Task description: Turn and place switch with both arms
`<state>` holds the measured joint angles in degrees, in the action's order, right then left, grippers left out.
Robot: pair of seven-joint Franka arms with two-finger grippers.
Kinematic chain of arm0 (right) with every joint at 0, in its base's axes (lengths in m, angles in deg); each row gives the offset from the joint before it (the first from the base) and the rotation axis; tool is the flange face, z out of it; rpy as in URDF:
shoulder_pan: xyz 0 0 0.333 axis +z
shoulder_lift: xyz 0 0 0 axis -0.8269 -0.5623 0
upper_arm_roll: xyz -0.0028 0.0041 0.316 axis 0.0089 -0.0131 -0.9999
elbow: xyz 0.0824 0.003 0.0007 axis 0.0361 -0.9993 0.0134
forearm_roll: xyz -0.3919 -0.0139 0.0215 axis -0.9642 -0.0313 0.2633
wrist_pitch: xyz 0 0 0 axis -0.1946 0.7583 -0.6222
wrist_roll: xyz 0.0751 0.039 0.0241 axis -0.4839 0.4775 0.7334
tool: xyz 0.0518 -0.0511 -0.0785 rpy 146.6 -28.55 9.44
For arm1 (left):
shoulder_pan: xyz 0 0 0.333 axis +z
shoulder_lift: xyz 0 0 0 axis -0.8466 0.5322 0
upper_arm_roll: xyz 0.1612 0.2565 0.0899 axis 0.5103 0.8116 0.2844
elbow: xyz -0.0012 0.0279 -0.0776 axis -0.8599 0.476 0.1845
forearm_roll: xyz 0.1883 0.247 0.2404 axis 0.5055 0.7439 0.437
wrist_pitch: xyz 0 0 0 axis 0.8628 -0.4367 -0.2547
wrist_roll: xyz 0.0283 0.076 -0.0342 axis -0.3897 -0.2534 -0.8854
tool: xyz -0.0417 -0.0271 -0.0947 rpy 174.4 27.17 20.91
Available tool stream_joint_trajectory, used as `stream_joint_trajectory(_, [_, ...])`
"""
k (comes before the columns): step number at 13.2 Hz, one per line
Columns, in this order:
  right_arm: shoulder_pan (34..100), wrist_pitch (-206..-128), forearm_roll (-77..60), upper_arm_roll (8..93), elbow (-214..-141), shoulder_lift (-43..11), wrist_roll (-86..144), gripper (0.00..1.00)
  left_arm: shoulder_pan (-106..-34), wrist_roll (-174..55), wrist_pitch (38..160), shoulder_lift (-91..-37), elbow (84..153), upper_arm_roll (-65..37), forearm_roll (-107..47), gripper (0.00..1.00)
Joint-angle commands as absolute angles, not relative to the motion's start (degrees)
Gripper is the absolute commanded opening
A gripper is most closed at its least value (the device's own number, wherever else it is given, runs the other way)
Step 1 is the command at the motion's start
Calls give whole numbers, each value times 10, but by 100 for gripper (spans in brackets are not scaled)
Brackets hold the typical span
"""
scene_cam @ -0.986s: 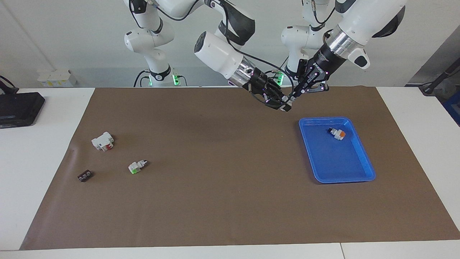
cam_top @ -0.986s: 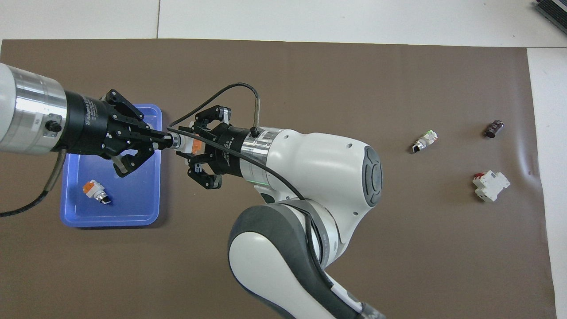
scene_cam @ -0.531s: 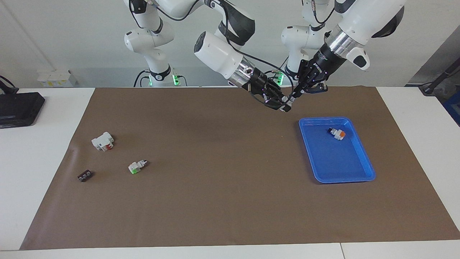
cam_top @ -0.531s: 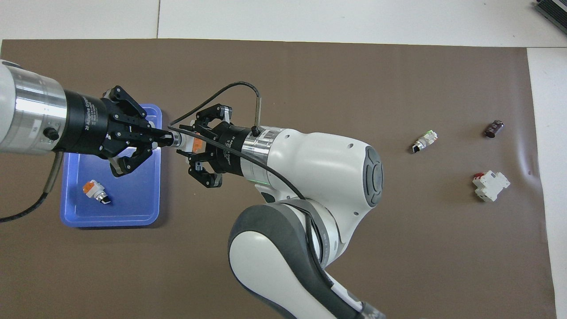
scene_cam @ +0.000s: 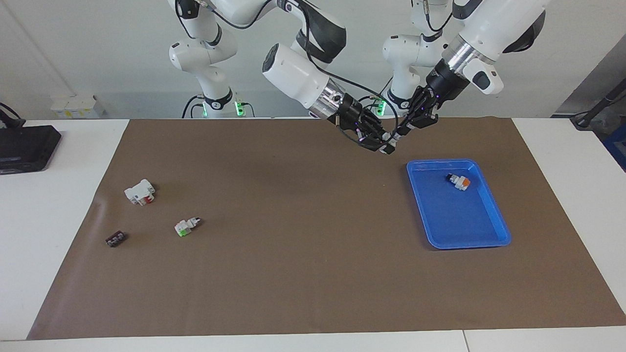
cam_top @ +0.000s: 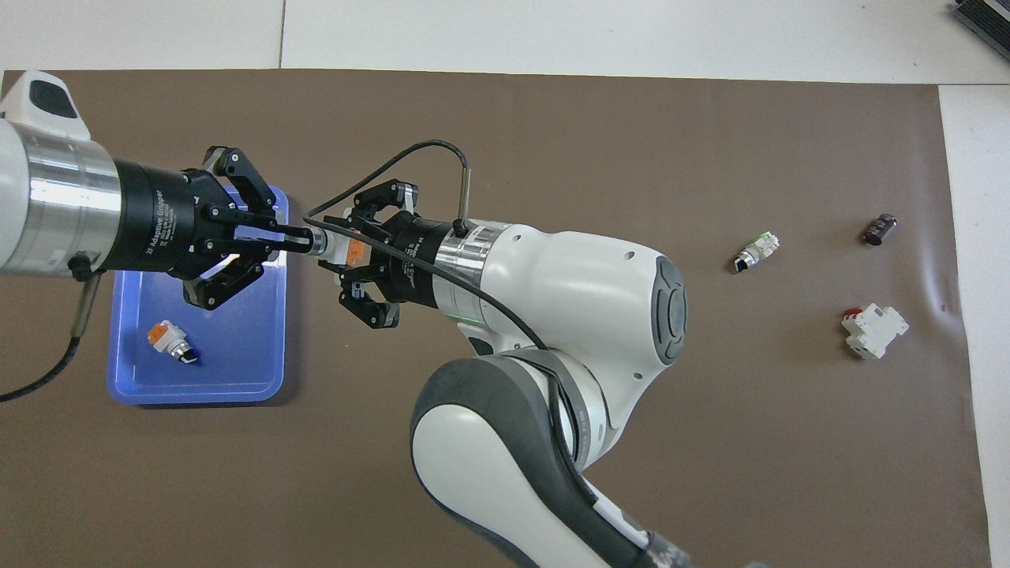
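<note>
White blocky switch (cam_top: 341,249) with orange face stays pinched between both grippers, left (cam_top: 304,241) since rotated, right (cam_top: 331,252), tray (cam_top: 272,331) at seven o'clock; handover turning underway.

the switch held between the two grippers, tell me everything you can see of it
The switch is a small white blocky part with an orange face and a silvery, dark-tipped end. It is up in the air, lying roughly level, just off the blue tray's edge. The left gripper pinches its tip end and the right gripper clasps its body, so both hold it at once. Nothing else touches it; its underside is hidden.
</note>
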<state>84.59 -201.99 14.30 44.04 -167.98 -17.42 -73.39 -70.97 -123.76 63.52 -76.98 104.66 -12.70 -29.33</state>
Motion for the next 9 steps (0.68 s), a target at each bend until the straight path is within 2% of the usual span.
stream_joint_trajectory(1, [844, -2021, 142, 434, -1679, -173, -719, 0, -711, -1111, 665, -780, 1065, -122, -306, 0])
stream_joint_trajectory(9, [844, -2021, 142, 434, -1679, -173, -719, 0, -715, -810, 664, -780, 1067, -122, -343, 0])
